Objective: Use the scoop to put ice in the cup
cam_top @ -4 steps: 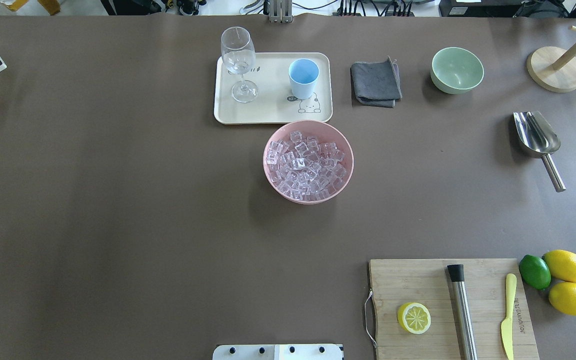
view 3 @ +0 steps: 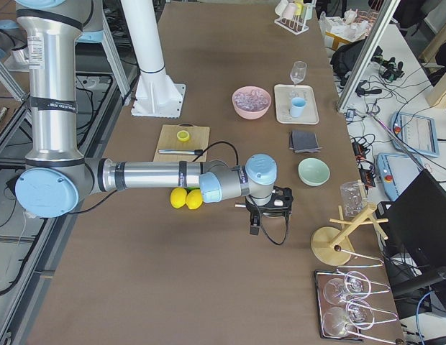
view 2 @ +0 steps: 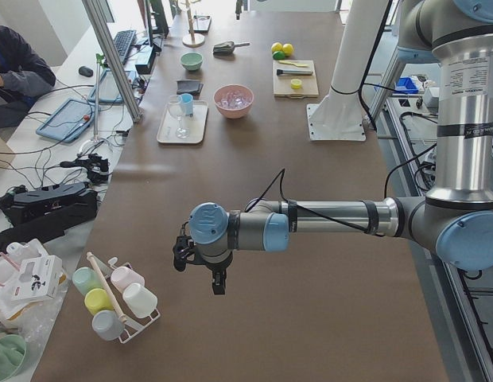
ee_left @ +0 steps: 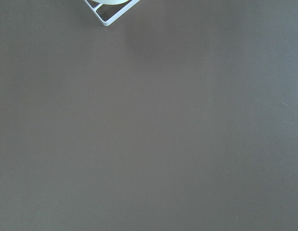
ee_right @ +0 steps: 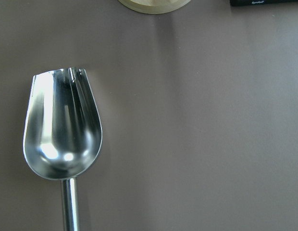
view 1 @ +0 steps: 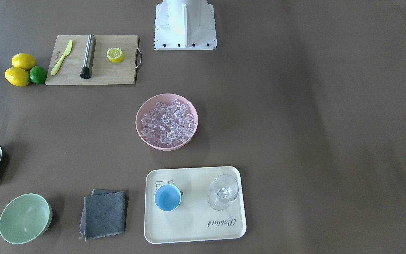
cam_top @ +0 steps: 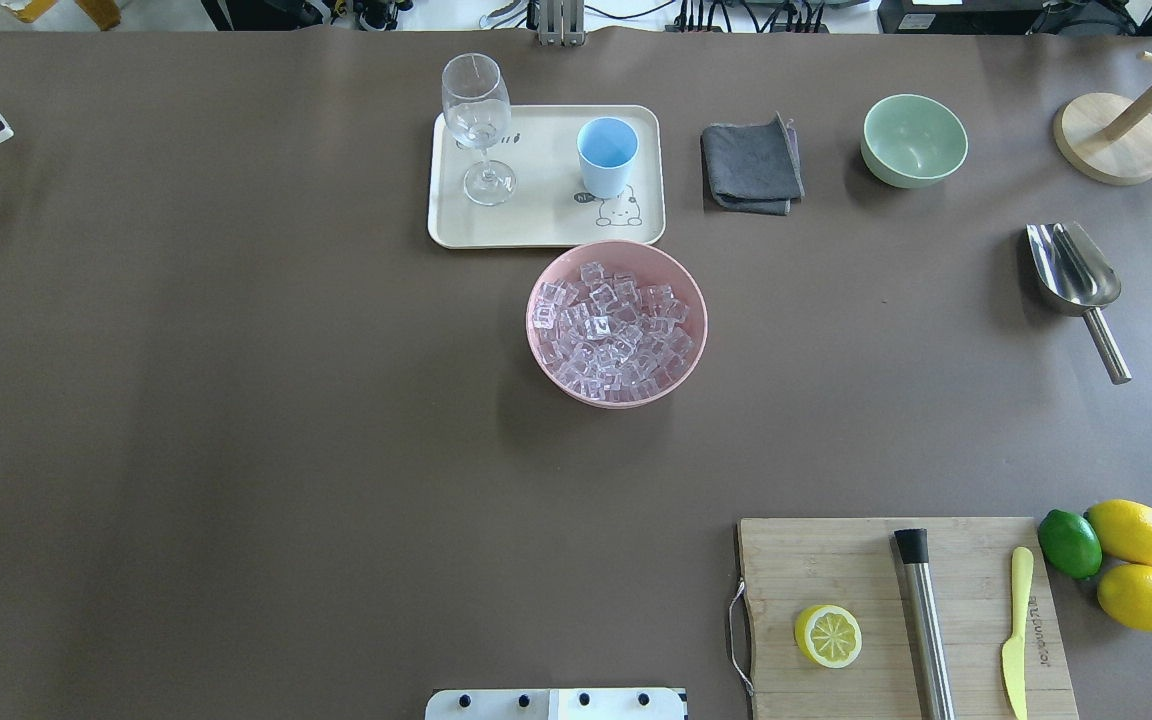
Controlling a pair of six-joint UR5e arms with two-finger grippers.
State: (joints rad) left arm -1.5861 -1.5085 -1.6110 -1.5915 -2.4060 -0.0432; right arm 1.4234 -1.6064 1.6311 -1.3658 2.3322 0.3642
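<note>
The steel scoop [cam_top: 1076,275] lies on the table at the right, handle toward the robot; it also shows in the right wrist view [ee_right: 62,130], trough empty. The ice [cam_top: 611,325] fills a pink bowl [cam_top: 702,320] at mid-table. The light-blue cup [cam_top: 606,155] stands upright on a cream tray [cam_top: 546,215] just beyond the bowl. My right gripper [view 3: 255,226] hangs above the scoop's area and my left gripper [view 2: 217,282] hangs over bare table near a mug rack. Both show only in the side views, so I cannot tell whether they are open or shut.
A wine glass [cam_top: 476,120] shares the tray. A grey cloth [cam_top: 751,165], a green bowl [cam_top: 914,140] and a wooden stand [cam_top: 1111,135] sit at the far right. A cutting board [cam_top: 836,560] with lemon half, steel cylinder and knife lies near right, next to lemons and a lime.
</note>
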